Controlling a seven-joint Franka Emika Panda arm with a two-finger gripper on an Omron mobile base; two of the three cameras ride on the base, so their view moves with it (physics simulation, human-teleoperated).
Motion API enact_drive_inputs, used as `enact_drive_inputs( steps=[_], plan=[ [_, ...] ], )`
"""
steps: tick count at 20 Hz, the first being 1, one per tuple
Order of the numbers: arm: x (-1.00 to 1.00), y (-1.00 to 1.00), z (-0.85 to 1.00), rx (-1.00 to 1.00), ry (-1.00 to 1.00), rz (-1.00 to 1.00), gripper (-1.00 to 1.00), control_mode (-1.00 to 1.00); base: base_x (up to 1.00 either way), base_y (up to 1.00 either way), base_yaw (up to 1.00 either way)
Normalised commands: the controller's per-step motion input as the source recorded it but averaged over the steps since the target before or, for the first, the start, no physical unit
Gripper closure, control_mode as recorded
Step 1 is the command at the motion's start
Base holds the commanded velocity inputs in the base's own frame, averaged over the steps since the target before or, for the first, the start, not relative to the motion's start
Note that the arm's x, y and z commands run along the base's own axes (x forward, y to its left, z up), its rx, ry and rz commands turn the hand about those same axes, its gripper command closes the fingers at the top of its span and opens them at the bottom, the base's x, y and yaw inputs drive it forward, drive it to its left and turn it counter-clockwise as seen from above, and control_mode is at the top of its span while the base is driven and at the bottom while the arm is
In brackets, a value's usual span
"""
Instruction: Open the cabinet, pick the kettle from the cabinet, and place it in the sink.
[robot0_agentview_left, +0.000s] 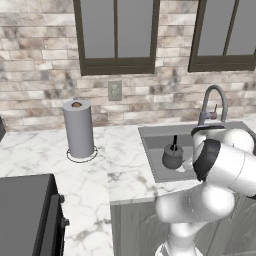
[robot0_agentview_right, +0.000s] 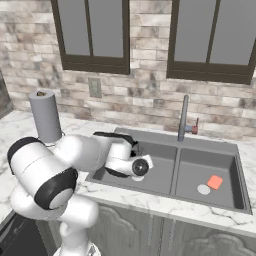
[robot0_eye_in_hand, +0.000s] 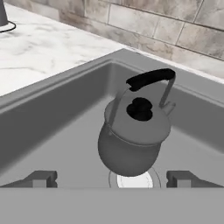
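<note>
You are looking at the last stage of the job. The kettle (robot0_eye_in_hand: 133, 135) is already inside the sink (robot0_eye_in_hand: 65, 113), in the left of its 2 basins, sitting over the drain (robot0_eye_in_hand: 133, 180) at the basin floor and leaning a little, its black handle (robot0_eye_in_hand: 151, 78) arched above the knob. Nothing of the wall cabinet shows here, so you cannot check whether its door was left open.

The gripper (robot0_eye_in_hand: 111, 178) sits low in that same basin, nearest the front wall, with its 2 fingertips (robot0_eye_in_hand: 41, 178) spread as wide as they go. The kettle stands between and just beyond them, and neither fingertip touches it; you are holding nothing.

From the left base view the kettle (robot0_agentview_left: 172, 156) rests toward the back half of the basin, well short of the faucet (robot0_agentview_left: 212, 102) at the back rim. Judging from this, the placement is done, and what is left is to lift the hand clear without nudging the kettle over.
</note>
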Motion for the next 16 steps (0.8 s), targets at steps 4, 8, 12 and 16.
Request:
enact_drive_inputs(
  steps=[4, 8, 12, 16],
  plan=[
    [-0.20, -0.02, 0.52, -0.16, 0.19, -0.18, -1.00, -1.00, 0.00, 0.00, 0.00],
    [-0.07, 0.00, 0.57, -0.14, 0.26, -0.20, -1.00, -1.00, 0.00, 0.00, 0.00],
    [-0.07, 0.00, 0.55, -0.09, 0.34, -0.16, -1.00, -1.00, 0.00, 0.00, 0.00],
    [-0.10, -0.02, 0.61, -0.03, 0.31, -0.13, -1.00, -1.00, 0.00, 0.00, 0.00]
  ],
)
